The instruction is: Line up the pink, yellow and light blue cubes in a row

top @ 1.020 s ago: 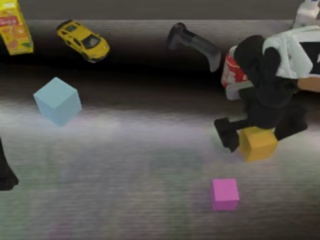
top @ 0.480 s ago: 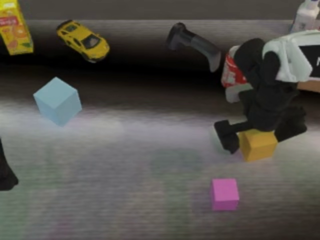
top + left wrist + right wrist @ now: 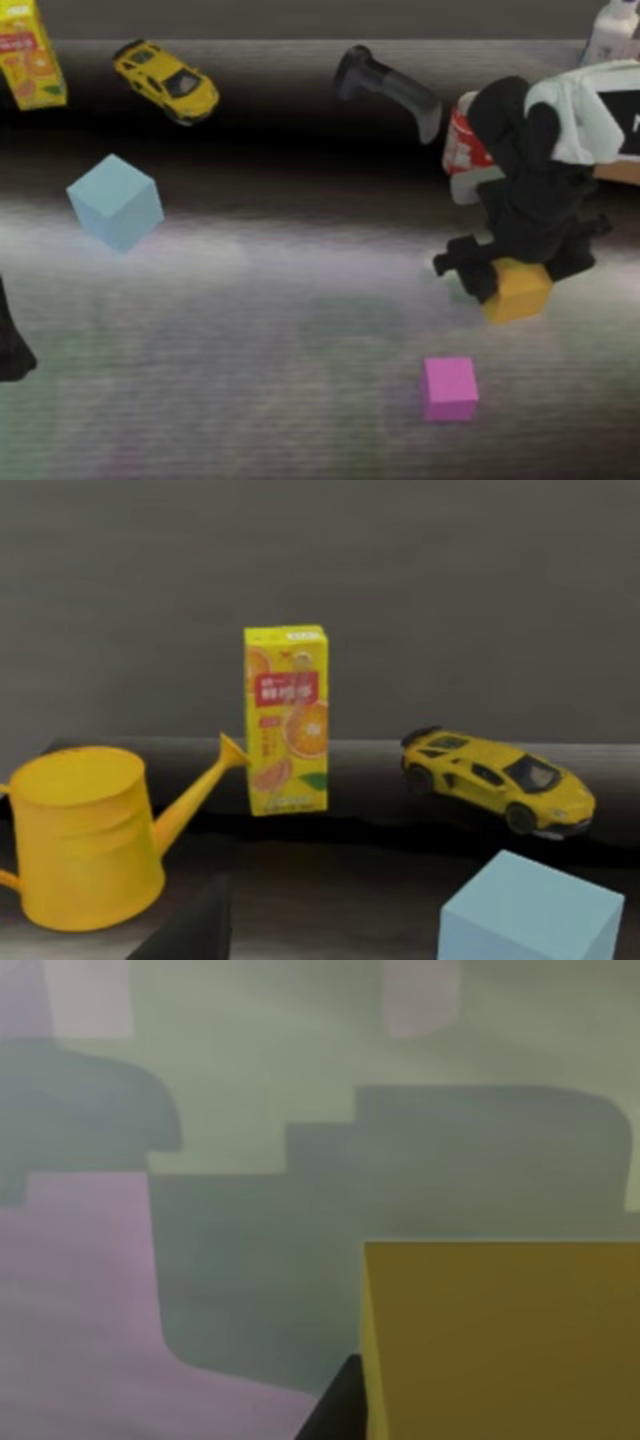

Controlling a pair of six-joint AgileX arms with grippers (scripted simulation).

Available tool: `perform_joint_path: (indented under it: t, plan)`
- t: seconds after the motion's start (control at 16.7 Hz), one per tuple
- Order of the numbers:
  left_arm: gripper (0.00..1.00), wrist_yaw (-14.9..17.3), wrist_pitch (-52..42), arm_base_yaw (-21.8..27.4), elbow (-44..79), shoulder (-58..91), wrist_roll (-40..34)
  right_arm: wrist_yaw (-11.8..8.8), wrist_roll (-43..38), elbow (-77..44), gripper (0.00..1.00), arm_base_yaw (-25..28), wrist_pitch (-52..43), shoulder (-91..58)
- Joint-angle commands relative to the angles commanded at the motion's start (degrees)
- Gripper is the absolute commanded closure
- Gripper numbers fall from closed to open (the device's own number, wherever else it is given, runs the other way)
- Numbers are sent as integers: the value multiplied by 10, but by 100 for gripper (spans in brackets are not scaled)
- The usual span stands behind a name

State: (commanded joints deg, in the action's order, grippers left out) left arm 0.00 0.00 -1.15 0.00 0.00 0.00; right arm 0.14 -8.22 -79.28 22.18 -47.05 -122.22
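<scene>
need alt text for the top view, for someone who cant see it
The right gripper sits over the yellow cube at the table's right. The pink cube lies nearer the camera; the light blue cube sits far left, below a toy car.

Yellow cube (image 3: 520, 290): mid-sized, orange-yellow, slightly rotated. Pink cube (image 3: 449, 387): smallest, square-on, near the yellow cube, toward the table's front. Light blue cube (image 3: 115, 200): largest, rotated, well apart to its left.
</scene>
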Motion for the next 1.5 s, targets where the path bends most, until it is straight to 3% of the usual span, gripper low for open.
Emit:
perform_joint_path:
  t: [0.12, 0.18, 0.72, 1.2, 1.5]
  plan:
    - [0, 0, 0, 0, 0, 0, 0, 0, 0, 0, 98, 0, 0, 0]
    - [0, 0, 0, 0, 0, 0, 0, 0, 0, 0, 100, 0, 0, 0]
    - [0, 0, 0, 0, 0, 0, 0, 2, 1, -6, 100, -1, -7, 13]
    - [0, 0, 0, 0, 0, 0, 0, 1, 2, -88, 100, 4, -141, 62]
    - [0, 0, 0, 0, 0, 0, 0, 1, 0, -90, 100, 2, -144, 64]
